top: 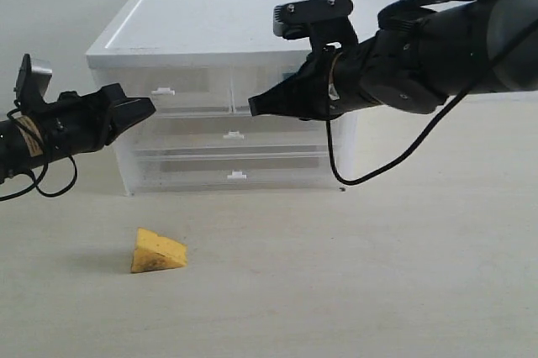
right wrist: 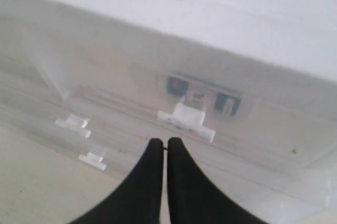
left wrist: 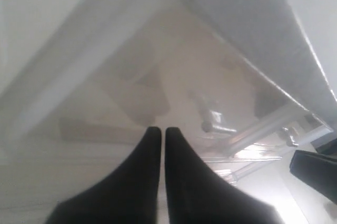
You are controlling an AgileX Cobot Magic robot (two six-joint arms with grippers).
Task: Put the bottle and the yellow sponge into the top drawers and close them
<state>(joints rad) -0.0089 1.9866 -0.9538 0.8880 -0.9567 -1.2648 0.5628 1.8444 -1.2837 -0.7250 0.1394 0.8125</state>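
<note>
Two grippers, each with jaws pressed together and holding nothing.
1. Right gripper [right wrist: 162, 141]: tips just short of the white tab handle [right wrist: 187, 118] on one of the top drawers [top: 277, 81]. The bottle [right wrist: 202, 94] shows as a blue label beyond the tips, behind the translucent front, so it is evidently stowed.
2. Left gripper [left wrist: 158, 129]: tips near the other top drawer's front, probably positioned to open it.
3. Yellow sponge [top: 157, 251]: on the table [top: 378, 274], well below the left jaws, not yet stowed.

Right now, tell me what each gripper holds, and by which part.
Nothing. The left gripper and right gripper both have their jaws shut on nothing; the yellow sponge lies loose on the table.
</note>
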